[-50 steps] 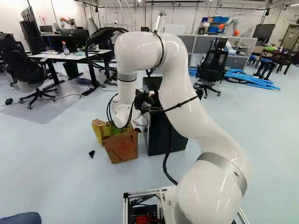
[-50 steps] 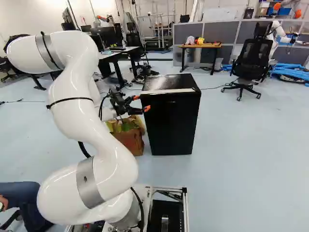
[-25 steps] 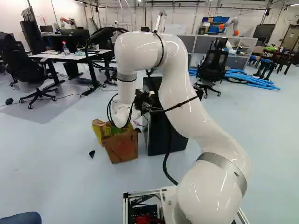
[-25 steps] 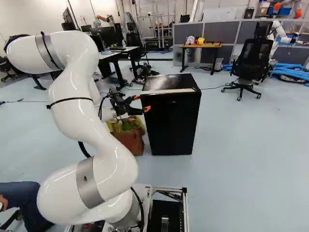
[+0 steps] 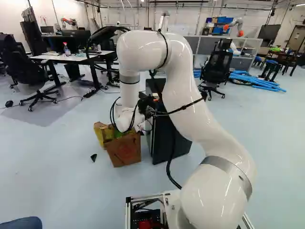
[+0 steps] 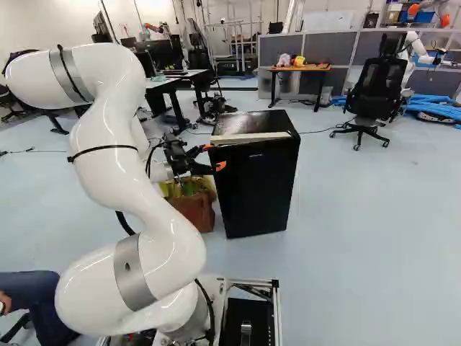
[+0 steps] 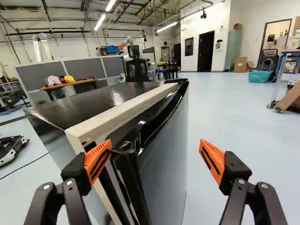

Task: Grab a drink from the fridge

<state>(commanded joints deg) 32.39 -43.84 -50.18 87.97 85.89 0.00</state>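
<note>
The arm point(image 5: 190, 95) rises from its lowest joint, slants up and to the left in the left base view, turns over at a rounded bend, then descends steeply to the wrist. The pincer point(image 6: 215, 156) extends toward the fridge point(image 6: 259, 191) and is located at its front top corner, above and beside the brown container point(image 6: 196, 209).

In the wrist view the pincer point(image 7: 155, 157) is open, fingers spread wide. One orange pad point(image 7: 97, 159) overlaps the front corner, by the pale strip point(image 7: 119, 110); contact cannot be confirmed. The opposite finger stands apart from the fridge, beside its glossy black front.

Visibility: in the left base view the arm covers much of the fridge, and the fingers are hard to make out against dark parts. In the right base view the upper link conceals most of the descending section. In the wrist view the fridge's lower part is cut off. The fridge's interior is hidden; the drink's position cannot be determined.
</note>
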